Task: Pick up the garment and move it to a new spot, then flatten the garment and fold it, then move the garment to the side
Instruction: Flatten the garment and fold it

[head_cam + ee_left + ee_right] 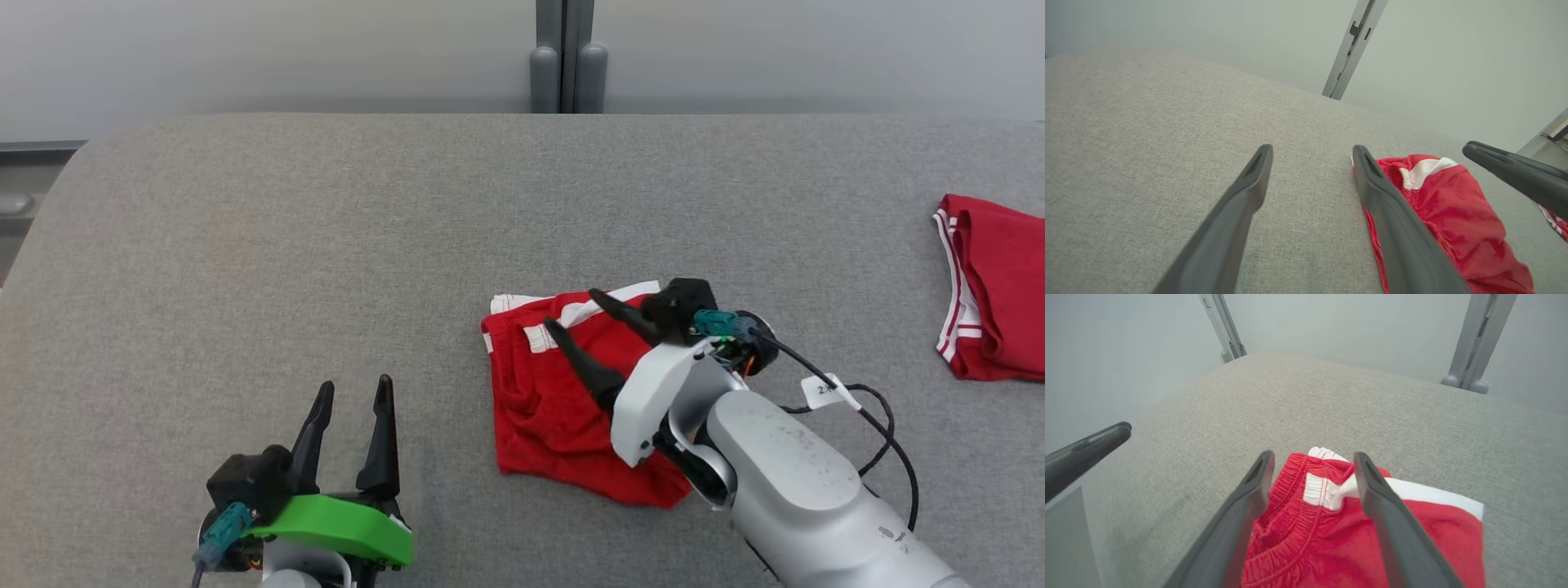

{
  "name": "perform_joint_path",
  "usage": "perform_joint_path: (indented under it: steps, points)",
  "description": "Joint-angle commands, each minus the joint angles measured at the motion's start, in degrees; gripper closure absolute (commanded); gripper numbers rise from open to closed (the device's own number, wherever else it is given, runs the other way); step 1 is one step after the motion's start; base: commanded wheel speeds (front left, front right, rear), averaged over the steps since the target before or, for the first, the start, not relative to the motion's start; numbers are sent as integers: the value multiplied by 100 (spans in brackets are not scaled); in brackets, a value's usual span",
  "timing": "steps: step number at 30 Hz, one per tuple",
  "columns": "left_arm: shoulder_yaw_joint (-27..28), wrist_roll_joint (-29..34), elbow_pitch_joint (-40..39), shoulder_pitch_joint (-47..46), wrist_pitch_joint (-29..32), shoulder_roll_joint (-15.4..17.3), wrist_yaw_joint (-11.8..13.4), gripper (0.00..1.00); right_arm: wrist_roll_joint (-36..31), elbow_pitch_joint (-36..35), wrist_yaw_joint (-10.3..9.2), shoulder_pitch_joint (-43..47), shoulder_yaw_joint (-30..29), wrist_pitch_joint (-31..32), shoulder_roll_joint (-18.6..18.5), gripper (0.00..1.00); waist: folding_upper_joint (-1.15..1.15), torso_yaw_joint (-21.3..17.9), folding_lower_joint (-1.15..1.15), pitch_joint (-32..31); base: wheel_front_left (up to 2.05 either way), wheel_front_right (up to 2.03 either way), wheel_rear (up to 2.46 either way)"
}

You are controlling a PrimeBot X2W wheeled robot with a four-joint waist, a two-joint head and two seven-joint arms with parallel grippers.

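Note:
The garment (547,408) is a pair of red shorts with white trim, lying folded on the grey fabric surface (326,245) a little right of centre. My right gripper (570,307) hovers over its upper edge with jaws open and nothing between them. In the right wrist view the right gripper (1313,455) straddles the waistband corner of the garment (1331,547). My left gripper (355,381) stands open at the lower left, apart from the cloth. The left wrist view shows the left gripper (1311,148) open, with the garment (1453,212) just to its right.
A second red garment with white stripes (996,294) lies at the right edge of the surface. Grey posts (567,73) stand behind the far edge. The surface's left corner is rounded. The right arm's cable (882,425) loops over the surface.

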Motion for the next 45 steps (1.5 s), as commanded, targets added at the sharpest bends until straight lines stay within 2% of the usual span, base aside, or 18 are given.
perform_joint_path:
  steps: [1,9,17,29,45]
  points:
    - [-27,107,26,-110,-15,9,-24,0,-136,46,-6,15,-158,-151,-25,0,0,-89,0,-74,0,0,0]
    - [-83,370,232,-165,-15,12,-67,0,-962,55,-6,421,-1325,-848,-22,0,0,-369,0,-288,0,0,0]
    - [12,474,354,116,-15,12,-116,0,-1508,-298,-6,1305,-2318,-1024,-20,0,0,-534,0,-580,0,0,0]
    - [333,419,92,749,-15,13,-51,0,-1406,-1097,-6,2640,-3148,-1035,-20,0,0,-605,0,-760,0,0,0]
    - [384,495,-84,881,-15,12,-10,0,-1658,-1409,-6,2957,-3305,-1036,-23,0,0,-603,0,-801,0,0,0]
